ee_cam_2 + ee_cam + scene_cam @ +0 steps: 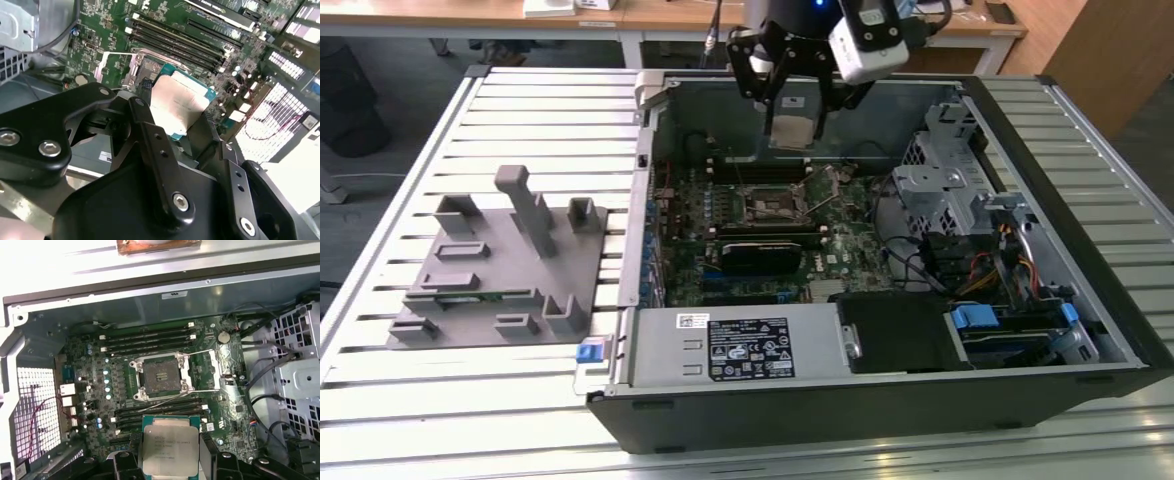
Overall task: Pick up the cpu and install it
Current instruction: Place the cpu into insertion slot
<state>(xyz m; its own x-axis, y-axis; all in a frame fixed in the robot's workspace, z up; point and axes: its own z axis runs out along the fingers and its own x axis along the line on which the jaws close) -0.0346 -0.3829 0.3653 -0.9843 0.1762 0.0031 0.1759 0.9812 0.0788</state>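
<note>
One slatted table (pixel 454 420), hand (pixel 169 464) gripping cpu (pixel 170 446)

Cpu (pixel 170 450): matt silvery metal lid, green laminate edge. Gripper (pixel 177 116): smooth black, faint sheen, bright metal screws. Motherboard (pixel 87 347): green, semi-gloss. Case (pixel 125 312): dull grey sheet metal. Fixture (pixel 494 260), left: matt grey plastic. Table (pixel 547 110): ribbed pale metal.
</note>
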